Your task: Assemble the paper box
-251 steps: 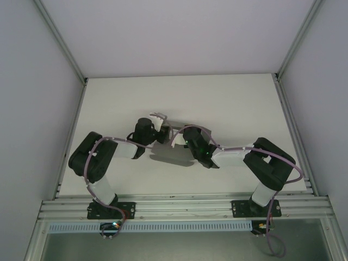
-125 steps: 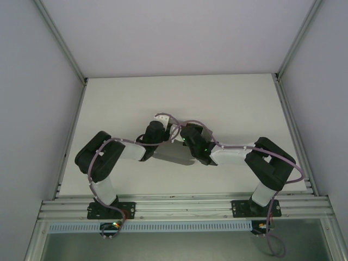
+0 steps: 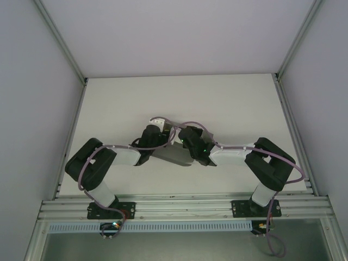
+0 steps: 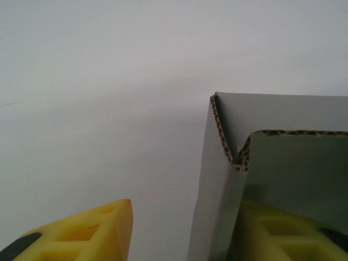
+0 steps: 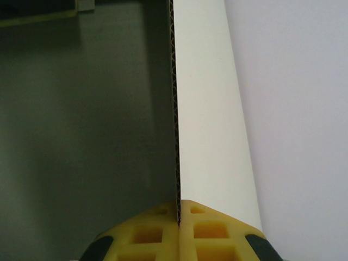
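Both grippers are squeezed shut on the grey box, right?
Not quite. The right gripper is shut on the box, pinching one wall edge. But the left wrist view shows the left gripper open, its yellow fingers apart with a box wall between them.

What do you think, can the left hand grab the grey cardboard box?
Probably yes. The left hand is open, straddling a wall of the grey cardboard box: one yellow finger outside, one inside, nothing blocking.

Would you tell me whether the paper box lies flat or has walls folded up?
Folded up, at least partly: two walls of the paper box meet at a raised corner, and the right gripper pinches a wall.
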`<state>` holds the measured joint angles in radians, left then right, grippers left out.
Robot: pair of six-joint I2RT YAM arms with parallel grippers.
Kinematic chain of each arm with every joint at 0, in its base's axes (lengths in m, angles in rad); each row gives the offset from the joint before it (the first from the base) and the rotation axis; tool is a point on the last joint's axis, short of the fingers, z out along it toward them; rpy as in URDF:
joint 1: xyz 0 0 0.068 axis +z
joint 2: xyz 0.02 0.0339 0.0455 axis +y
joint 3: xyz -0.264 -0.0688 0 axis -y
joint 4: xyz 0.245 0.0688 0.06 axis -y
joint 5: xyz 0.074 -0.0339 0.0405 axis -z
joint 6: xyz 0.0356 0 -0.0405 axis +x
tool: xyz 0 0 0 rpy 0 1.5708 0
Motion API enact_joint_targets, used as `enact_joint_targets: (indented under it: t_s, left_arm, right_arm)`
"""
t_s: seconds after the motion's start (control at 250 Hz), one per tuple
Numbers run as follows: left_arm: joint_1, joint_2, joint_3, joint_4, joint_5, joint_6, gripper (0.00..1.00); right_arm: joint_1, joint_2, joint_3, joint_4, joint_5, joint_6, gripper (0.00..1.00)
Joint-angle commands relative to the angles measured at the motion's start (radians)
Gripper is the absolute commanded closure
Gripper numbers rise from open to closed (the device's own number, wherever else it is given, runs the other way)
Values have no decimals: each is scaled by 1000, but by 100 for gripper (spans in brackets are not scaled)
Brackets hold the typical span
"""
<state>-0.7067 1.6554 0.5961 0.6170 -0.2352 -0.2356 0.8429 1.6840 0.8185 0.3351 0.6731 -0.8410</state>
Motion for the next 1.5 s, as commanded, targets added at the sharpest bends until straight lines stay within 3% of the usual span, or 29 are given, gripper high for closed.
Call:
enact_joint_targets:
  t_s: [0.0, 0.084, 0.192, 0.303, 0.487, 0.643, 0.859, 0.934, 1.018, 1.298, 1.493]
  left_arm:
    - [-5, 3, 6, -7, -50, 10, 54]
    - [-6, 36, 28, 18, -65, 17, 64]
    - [-6, 78, 66, 32, -113, 20, 100]
    - [-15, 108, 77, 57, -193, 8, 100]
    - [-45, 140, 70, 47, -499, -59, 100]
    - [-64, 152, 65, 37, -642, -136, 100]
    - [-75, 143, 69, 63, -501, -108, 99]
    - [-74, 109, 9, 175, -373, -62, 55]
    - [-74, 56, -42, 226, -291, -48, 43]
    - [-65, -132, -72, 56, -112, -39, 39]
    - [8, -157, -50, -72, 30, -73, 40]
  right_arm:
    - [8, 18, -14, -76, -28, 21, 100]
    - [8, 15, -13, -85, -36, 26, 100]
    - [10, 11, -15, -88, -43, 27, 100]
    - [9, -3, -16, -107, -62, 54, 100]
    - [8, -61, -19, -168, -121, 176, 100]
    - [9, -84, -22, -199, -152, 218, 100]
    - [7, -65, -15, -190, -142, 212, 100]
    - [5, -65, -9, -193, -139, 206, 100]
    - [4, -65, -5, -189, -135, 197, 100]
    - [5, -60, -1, -165, -109, 169, 100]
    - [5, -67, 0, -155, -109, 157, 100]
